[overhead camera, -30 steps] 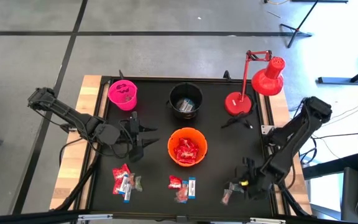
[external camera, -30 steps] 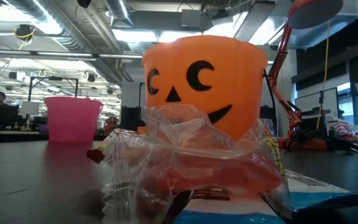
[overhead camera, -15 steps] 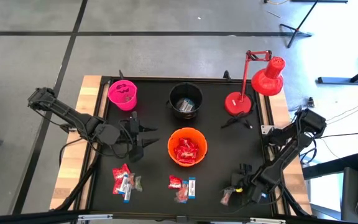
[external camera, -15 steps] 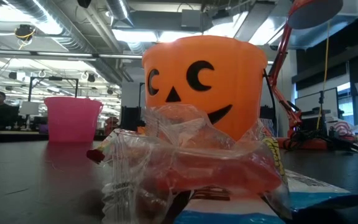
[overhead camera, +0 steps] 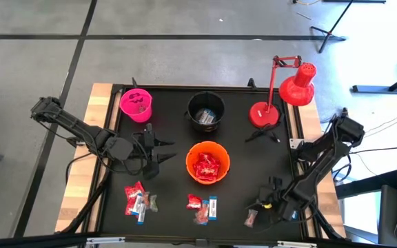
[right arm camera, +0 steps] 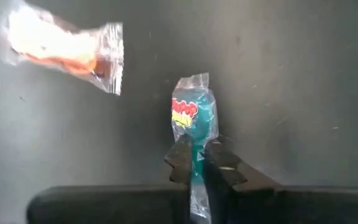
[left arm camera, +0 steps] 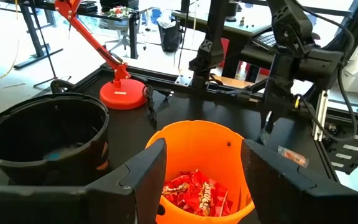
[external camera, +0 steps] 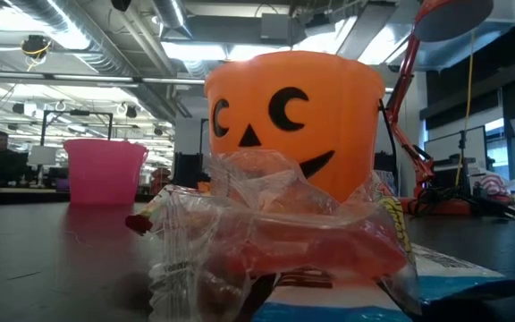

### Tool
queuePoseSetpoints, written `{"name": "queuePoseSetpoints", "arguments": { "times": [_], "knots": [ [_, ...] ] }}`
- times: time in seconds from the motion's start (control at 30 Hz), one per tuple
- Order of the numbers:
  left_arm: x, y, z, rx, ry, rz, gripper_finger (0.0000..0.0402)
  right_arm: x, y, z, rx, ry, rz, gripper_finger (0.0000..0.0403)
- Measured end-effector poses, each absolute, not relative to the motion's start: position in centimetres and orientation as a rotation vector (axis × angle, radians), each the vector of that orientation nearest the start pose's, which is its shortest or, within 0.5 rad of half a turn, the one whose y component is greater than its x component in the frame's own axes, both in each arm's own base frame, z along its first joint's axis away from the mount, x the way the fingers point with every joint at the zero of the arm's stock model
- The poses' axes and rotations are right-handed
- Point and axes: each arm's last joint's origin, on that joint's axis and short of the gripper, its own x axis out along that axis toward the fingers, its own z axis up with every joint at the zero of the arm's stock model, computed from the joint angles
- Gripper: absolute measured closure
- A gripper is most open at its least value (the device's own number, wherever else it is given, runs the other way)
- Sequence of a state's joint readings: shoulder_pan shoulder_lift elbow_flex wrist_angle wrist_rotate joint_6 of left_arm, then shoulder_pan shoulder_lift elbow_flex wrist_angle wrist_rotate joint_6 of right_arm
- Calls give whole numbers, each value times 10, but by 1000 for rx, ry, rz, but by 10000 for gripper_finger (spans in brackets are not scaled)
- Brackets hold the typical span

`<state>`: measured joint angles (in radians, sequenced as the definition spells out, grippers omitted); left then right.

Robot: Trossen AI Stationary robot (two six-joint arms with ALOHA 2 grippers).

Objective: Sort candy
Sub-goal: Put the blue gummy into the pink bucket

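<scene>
Candy lies in loose groups near the table's front edge: a left group [overhead camera: 138,200], a middle group [overhead camera: 202,207] and a reddish piece [overhead camera: 251,218] at the right. My right gripper [overhead camera: 259,204] stands beside that piece, shut on a teal wrapped candy [right arm camera: 194,121]. The reddish piece in clear wrap [right arm camera: 61,42] lies beside it on the black table. My left gripper [overhead camera: 158,153] waits open left of the orange bucket [overhead camera: 207,163], which holds red candy [left arm camera: 194,191]. My right gripper pinches the teal candy between its two fingertips [right arm camera: 180,158], on the wrapper's half nearer the wrist [right arm camera: 196,152]. The fingers point down from above. The candy's printed end sticks out beyond the fingertips. Whether it is clear of the table, I cannot tell.
A black bucket [overhead camera: 206,111] and a pink bucket [overhead camera: 136,105] stand at the back, a red desk lamp [overhead camera: 281,96] at the back right. In the low view, clear candy wrappers [external camera: 266,241] lie close before the orange bucket [external camera: 293,116].
My right arm has dipped over the candy at the near right and come up a little again. Its gripper stays by the reddish piece, which has not moved.
</scene>
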<state>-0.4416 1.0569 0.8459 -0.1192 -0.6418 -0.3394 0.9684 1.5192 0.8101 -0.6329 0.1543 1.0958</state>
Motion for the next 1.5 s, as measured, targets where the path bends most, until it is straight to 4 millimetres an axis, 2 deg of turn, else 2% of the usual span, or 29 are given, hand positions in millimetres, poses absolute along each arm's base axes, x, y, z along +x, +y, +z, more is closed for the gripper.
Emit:
{"name": "queuePoseSetpoints", "arguments": {
  "times": [0.1, 0.23, 0.4, 0.67, 0.87, 1.03, 1.2, 1.33, 1.5],
  "knots": [
    [214, -82, 311, -168, 245, 244, 206, 147, 202, 172, 179, 1263, -49, 377],
    [214, -82, 311, -168, 245, 244, 206, 148, 199, 195, 136, 1173, -88, 394],
    [214, -82, 312, -172, 239, 244, 206, 156, 201, 226, 45, 999, -119, 392],
    [218, -84, 310, -172, 238, 246, 206, 196, 192, 278, -97, 703, -206, 399],
    [242, -95, 298, -128, 209, 228, 206, 238, 177, 309, -154, 525, -197, 393],
    [263, -104, 290, -49, 152, 212, 206, 265, 160, 323, -180, 427, -170, 393],
    [275, -110, 289, -34, 70, 152, 206, 280, 142, 329, -148, 377, -183, 392],
    [281, -112, 290, -58, 18, 87, 206, 290, 134, 332, -126, 344, -141, 392],
    [288, -106, 289, -79, -11, 107, 205, 303, 130, 331, -117, 304, -100, 392]
  ]
}}
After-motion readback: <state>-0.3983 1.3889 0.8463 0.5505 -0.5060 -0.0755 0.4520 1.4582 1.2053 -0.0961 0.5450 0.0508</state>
